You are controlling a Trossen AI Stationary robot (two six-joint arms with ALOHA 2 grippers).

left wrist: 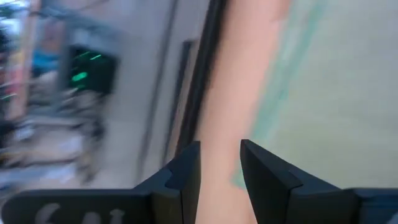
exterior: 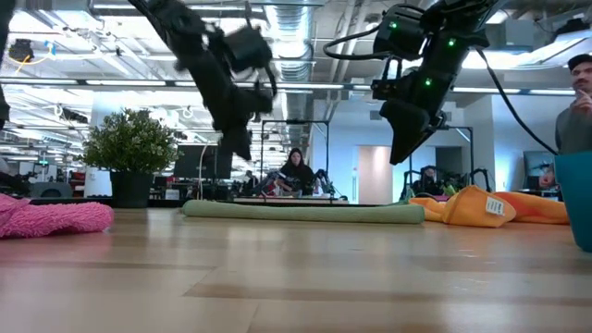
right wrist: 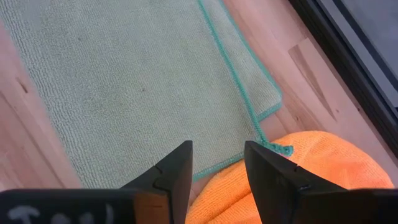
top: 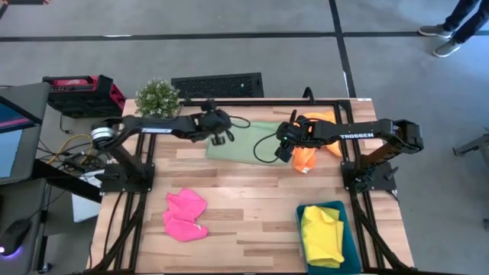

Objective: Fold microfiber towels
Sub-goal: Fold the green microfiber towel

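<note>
A light green towel [top: 248, 143] lies flat and folded on the table's far middle [exterior: 305, 213]. My left gripper [top: 223, 136] hangs open above its left end [left wrist: 220, 169], clear of the cloth [left wrist: 336, 74]. My right gripper [top: 283, 147] hangs open above its right end [right wrist: 217, 165], over the green hem [right wrist: 124, 81] and the orange towel [right wrist: 311, 177]. The orange towel [top: 312, 155] lies bunched to the right of the green one. A pink towel [top: 186, 215] lies crumpled at the near left. A yellow towel [top: 321, 233] lies in a teal tray [top: 350, 229].
A potted plant [top: 158, 98] stands at the far left corner. The teal tray sits at the near right corner. Bare wood [top: 252, 206] lies between the pink towel and the tray. A person [exterior: 575, 102] stands beyond the table's right side.
</note>
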